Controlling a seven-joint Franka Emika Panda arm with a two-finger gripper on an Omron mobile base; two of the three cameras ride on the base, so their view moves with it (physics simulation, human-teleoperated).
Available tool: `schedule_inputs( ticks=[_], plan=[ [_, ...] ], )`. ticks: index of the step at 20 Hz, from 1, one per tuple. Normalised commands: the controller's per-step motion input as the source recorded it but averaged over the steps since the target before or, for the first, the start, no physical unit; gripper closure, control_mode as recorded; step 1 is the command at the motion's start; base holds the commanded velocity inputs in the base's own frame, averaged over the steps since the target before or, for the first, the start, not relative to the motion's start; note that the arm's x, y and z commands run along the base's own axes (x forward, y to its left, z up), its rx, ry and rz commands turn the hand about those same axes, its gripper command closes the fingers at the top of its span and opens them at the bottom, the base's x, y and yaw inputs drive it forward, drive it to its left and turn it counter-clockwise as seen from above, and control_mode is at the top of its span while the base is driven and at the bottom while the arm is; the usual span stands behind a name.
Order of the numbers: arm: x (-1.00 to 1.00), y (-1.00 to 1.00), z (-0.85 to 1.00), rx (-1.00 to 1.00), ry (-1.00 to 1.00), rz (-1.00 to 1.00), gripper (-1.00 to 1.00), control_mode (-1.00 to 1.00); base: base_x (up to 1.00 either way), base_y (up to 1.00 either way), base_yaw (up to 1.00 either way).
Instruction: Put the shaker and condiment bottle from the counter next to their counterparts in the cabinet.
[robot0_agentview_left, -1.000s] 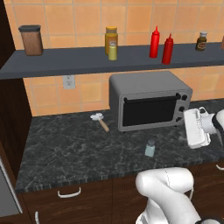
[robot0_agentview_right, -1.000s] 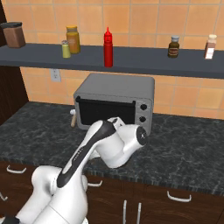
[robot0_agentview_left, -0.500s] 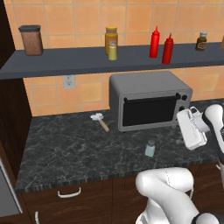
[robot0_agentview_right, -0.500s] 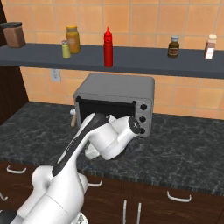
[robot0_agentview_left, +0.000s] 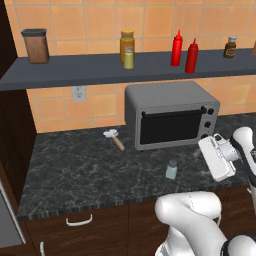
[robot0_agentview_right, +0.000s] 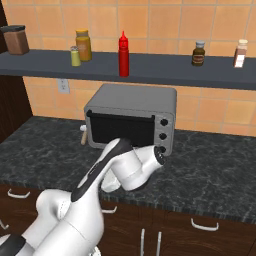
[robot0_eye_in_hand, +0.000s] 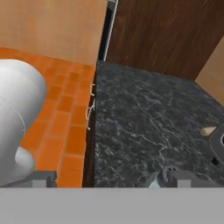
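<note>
Left base view showed your gripper (robot0_agentview_left: 216, 158) empty, jaws wide, beside the shaker (robot0_agentview_left: 171, 170) near the counter's (robot0_agentview_left: 75, 165) front edge; next, descend around it.

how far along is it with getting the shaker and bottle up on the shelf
Done: two red squeeze bottles stand side by side on the cabinet. In hand: nothing; the open gripper hangs right of the shaker. Left: that shaker sits on the counter and must join the yellow-green shaker.
</note>
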Motion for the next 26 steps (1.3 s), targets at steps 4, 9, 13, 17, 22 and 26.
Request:
schedule_inputs(
  ticks=[4, 9, 13, 17, 22, 26],
  plan=[
    [0.34, -0.05, 0.01, 0.2, 0.07, 0.0, -1.0, -1.0, 0.0, 0.0, 0.0],
    [0.26, -0.01, 0.01, 0.14, 0.07, 0.0, -1.0, -1.0, 0.0, 0.0, 0.0],
    [-0.01, 0.0, -0.51, 0.0, 0.1, 0.0, -1.0, -1.0, 0.0, 0.0, 0.0],
    [0.0, 0.0, -0.46, 0.0, 0.08, 0.0, -1.0, -1.0, 0.0, 0.0, 0.0],
    [0.1, 0.0, 0.0, 0.01, 0.03, 0.0, -1.0, -1.0, 0.0, 0.0, 0.0],
    [0.11, 0.01, 0.0, 0.01, 0.05, 0.0, -1.0, -1.0, 0.0, 0.0, 0.0]
  ],
)
